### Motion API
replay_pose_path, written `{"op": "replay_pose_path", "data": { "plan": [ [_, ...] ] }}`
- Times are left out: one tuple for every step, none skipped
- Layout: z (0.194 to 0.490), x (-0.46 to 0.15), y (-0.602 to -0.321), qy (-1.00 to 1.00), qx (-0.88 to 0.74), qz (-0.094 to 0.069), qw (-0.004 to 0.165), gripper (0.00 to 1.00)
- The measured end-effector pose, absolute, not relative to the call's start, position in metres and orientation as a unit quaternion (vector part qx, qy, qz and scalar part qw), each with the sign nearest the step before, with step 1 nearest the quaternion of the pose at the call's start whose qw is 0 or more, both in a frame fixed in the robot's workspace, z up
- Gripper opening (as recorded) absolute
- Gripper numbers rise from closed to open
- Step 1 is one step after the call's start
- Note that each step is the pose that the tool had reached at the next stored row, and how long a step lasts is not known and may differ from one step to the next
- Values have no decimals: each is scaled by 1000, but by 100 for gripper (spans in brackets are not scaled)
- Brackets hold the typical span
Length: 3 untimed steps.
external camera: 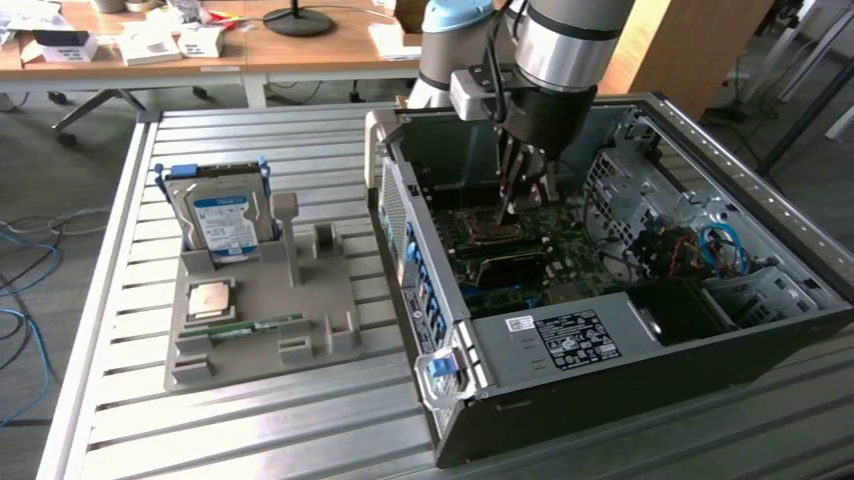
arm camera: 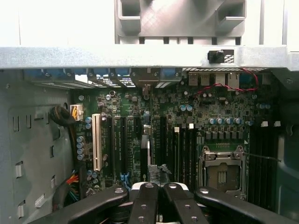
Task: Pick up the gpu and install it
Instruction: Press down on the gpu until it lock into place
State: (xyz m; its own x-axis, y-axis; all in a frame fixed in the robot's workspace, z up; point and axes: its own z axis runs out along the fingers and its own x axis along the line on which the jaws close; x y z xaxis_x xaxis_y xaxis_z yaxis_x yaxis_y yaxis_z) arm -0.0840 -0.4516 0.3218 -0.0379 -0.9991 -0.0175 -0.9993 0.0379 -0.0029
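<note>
case (external camera: 747, 330): matt grey metal | table (external camera: 120, 400): ribbed bare metal | holder tray (external camera: 320, 330): matt grey plastic

My exterior view looks down at an angle from high and some way off onto the open computer case (external camera: 587, 290). My wrist view faces very near into it; both share the motherboard (arm camera: 187, 135).
</note>
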Motion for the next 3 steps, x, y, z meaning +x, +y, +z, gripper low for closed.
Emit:
{"op": "replay_pose_path", "data": {
  "plan": [
    [322, -84, -452, 720, -694, 5, 7, 11],
    [322, -84, -452, 720, -694, 5, 7, 11],
    [322, -84, -452, 720, -694, 5, 7, 11]
  ]
}}
